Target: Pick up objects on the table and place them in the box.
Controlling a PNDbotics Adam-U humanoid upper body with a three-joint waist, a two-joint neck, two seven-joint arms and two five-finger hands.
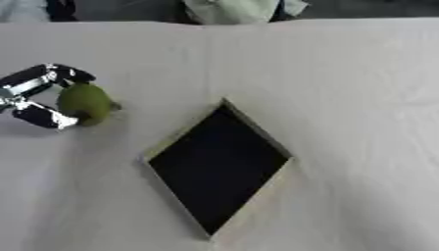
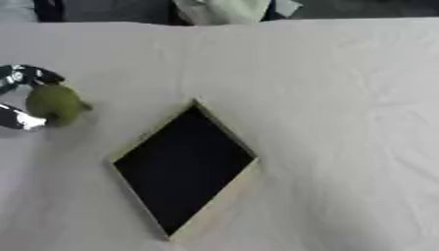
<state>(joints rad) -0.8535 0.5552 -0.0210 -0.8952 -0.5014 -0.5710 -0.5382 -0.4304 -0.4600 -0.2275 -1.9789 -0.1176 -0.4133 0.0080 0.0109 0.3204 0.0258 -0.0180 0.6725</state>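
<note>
A green pear-shaped fruit sits at the left side of the table. My left hand comes in from the left edge with its fingers and thumb curled around the fruit, one part above it and one below. The box is a shallow tan-rimmed tray with a black inside, turned like a diamond in the middle of the table, to the right of and below the fruit. Nothing shows inside it. My right hand is out of sight in both views.
A pale cloth covers the table. A person's clothing shows past the far edge.
</note>
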